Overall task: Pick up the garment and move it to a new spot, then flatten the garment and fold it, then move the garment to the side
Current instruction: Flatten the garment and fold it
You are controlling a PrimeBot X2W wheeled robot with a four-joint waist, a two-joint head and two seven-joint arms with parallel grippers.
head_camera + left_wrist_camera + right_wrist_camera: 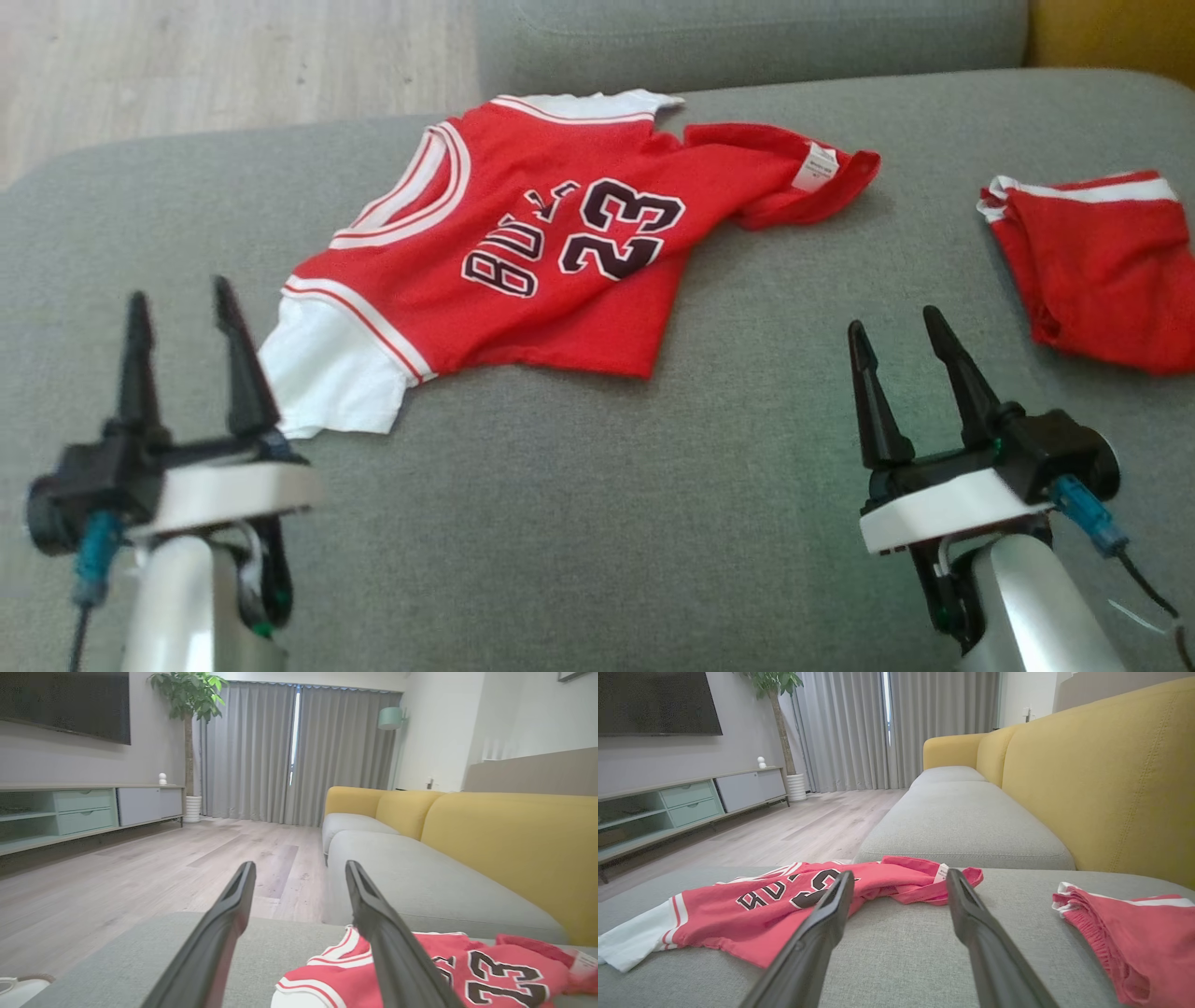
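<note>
Grey sofa seat (560, 485) — rumpled red jersey (597, 317) atop, wood floor (187, 65) beyond.

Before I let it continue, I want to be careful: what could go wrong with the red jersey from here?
1. The jersey has its far hem turned over, label up; folding now may trap that crease.
2. The red shorts lie near the open right pincer and might be caught instead.

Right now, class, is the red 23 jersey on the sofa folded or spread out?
Spread out, not neatly folded: the jersey lies print-up, one white sleeve out flat, its far end rumpled.
</note>
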